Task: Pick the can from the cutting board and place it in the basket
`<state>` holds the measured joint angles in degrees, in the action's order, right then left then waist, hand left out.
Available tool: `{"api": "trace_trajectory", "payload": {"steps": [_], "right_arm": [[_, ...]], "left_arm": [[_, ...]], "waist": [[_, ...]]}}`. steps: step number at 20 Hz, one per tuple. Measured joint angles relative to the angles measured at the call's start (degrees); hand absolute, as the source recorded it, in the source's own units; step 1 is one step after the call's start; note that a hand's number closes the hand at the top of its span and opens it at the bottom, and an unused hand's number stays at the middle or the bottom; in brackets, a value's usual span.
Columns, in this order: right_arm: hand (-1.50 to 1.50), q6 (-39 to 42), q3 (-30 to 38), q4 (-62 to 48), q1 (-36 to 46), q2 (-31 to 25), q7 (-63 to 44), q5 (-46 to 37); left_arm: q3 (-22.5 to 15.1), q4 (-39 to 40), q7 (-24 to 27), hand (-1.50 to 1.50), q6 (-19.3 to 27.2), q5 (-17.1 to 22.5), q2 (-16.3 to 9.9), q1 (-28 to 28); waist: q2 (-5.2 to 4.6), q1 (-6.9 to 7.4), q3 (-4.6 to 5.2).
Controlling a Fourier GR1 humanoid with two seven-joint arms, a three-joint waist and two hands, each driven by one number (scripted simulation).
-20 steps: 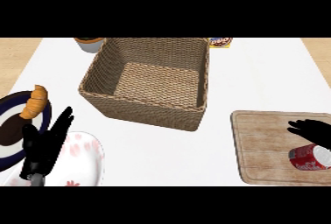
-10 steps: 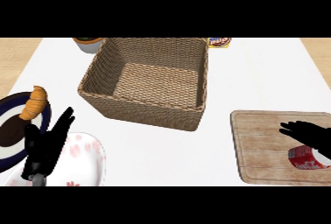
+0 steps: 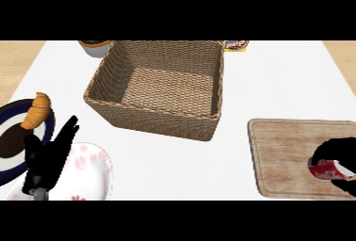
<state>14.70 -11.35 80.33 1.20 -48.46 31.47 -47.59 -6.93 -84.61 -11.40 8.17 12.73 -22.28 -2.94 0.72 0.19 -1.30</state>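
A red can [image 3: 329, 170] stands upright on the wooden cutting board [image 3: 288, 150] at the lower right. My right hand [image 3: 337, 150] curls over the can's top and far side, hiding part of it. The woven basket [image 3: 161, 87] stands in the middle of the white counter, with nothing inside it. At the lower left my left hand [image 3: 49, 157] rests with straight fingers over a flowered plate [image 3: 90, 176].
A dark plate [image 3: 10, 127] with a croissant [image 3: 36, 110] sits at the left edge. Behind the basket stand a cup-like pot [image 3: 95, 47] and a small packet [image 3: 236, 45]. Bare counter lies between the basket and the board.
My right hand has moved down over the can and its fingers have closed round it. The left hand has stayed put.
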Motion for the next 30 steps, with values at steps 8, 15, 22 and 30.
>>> {"api": "trace_trajectory", "payload": {"steps": [8, 15, 22, 30], "right_arm": [[1.5, -2.94, -3.66, 2.71, 1.97, 7.74, -8.31, -5.94], [1.5, -1.33, -8.31, 5.29, 3.59, 23.79, -27.74, -9.52], [1.5, -4.76, -13.08, 7.43, 7.23, 40.98, -47.23, -14.09], [1.5, -19.63, -17.43, 19.41, 7.25, 44.77, -63.32, -9.28]], "left_arm": [[-0.26, -0.42, -0.96, 0.0, 0.0, -0.01, -0.45, 0.42], [-0.45, -1.87, -1.37, 0.0, -0.51, 0.56, -0.99, 1.56], [-1.1, -1.52, -1.87, 0.0, -0.9, 0.79, -0.56, 2.74], [-1.54, -0.22, -2.73, 0.0, -0.96, 0.96, -0.17, 2.99]], "waist": [[0.24, 0.45, 0.66], [-0.56, 2.42, 1.47], [-0.74, 3.63, 1.16], [-0.04, 3.1, 0.41]]}}
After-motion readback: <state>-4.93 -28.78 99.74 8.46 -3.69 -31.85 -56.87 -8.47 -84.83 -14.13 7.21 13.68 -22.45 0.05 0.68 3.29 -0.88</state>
